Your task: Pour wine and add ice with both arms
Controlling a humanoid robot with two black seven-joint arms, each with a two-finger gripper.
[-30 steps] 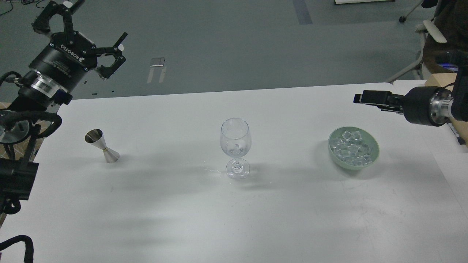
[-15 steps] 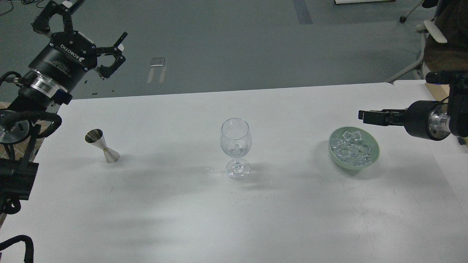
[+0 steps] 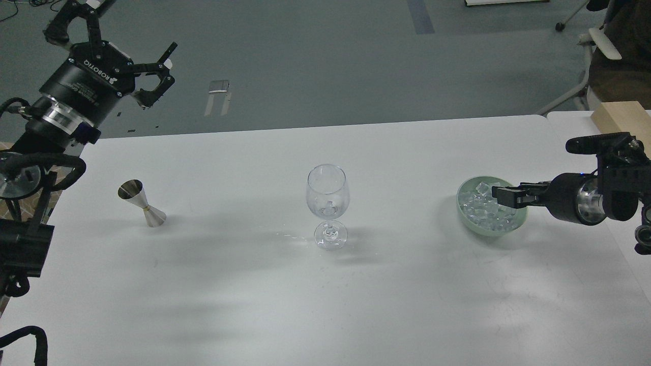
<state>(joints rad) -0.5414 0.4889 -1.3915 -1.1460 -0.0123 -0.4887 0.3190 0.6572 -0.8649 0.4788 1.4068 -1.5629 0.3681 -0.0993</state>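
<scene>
A clear wine glass [image 3: 327, 195] stands upright at the table's middle with a few ice cubes [image 3: 328, 206] in its bowl. A pale green bowl [image 3: 464, 213] at the right holds many clear ice cubes [image 3: 479, 209]. My right gripper [image 3: 499, 195] reaches in from the right, its tip low over the bowl's ice; it is seen side-on and dark, so I cannot tell its fingers apart. My left gripper [image 3: 133, 31] is open and empty, raised beyond the table's far left corner. A steel jigger [image 3: 143, 203] stands on the left of the table, below it.
A few drops of liquid [image 3: 291, 236] lie on the white table [image 3: 325, 305] left of the glass foot. A wooden block [image 3: 618, 118] sits at the back right corner. An office chair [image 3: 597, 48] stands on the floor behind it.
My right gripper has come down and toward me, from above the table's far right edge to just over the ice in the bowl. The left arm has barely moved.
</scene>
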